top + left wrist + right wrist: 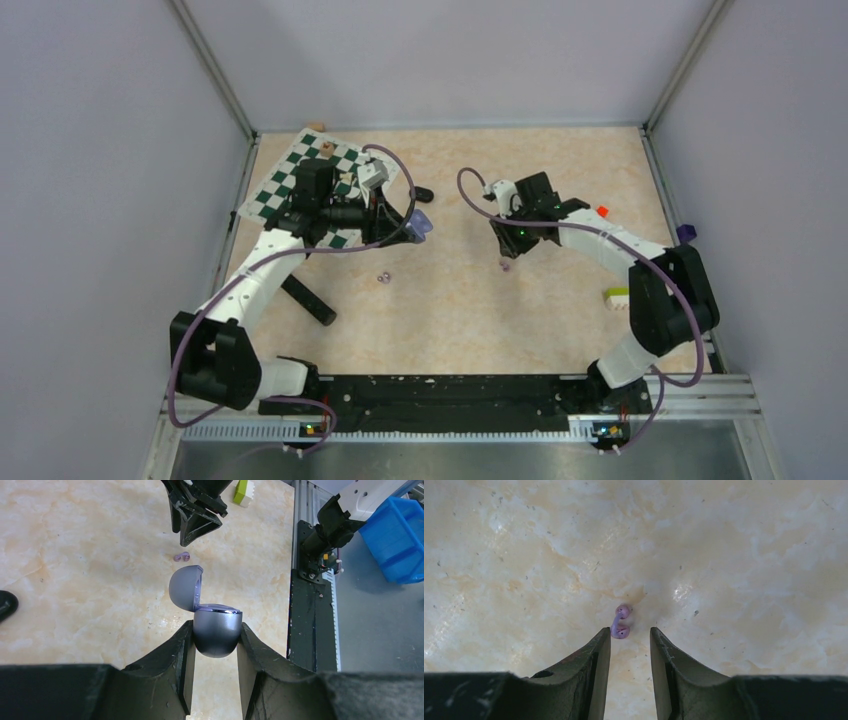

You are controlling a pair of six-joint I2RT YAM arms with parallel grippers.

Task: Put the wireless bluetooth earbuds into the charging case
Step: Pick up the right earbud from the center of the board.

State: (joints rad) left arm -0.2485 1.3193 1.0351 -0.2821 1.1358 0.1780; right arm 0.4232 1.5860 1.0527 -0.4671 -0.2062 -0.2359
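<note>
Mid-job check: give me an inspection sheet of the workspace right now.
Surface: beige marbled tabletop, no spills seen.
Job's things: pale purple oval charging case, lid open, in the left jaws; one pale purple earbud just ahead of the right jaws; another pale purple earbud mid-table.
Clutter: green-and-white chessboard, yellow-green block, small red piece.
Grippers: left gripper shut on the case; right gripper open, empty.
Cables: purple cable looped over each arm.
Surroundings: grey walls; blue bin beyond the rail.

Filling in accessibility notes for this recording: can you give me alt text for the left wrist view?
The left gripper is shut on the base of a pale purple charging case, lid tipped open, over a marbled beige table. Beyond it a tiny purple earbud lies on the table, with the right gripper poised close over it.
</note>
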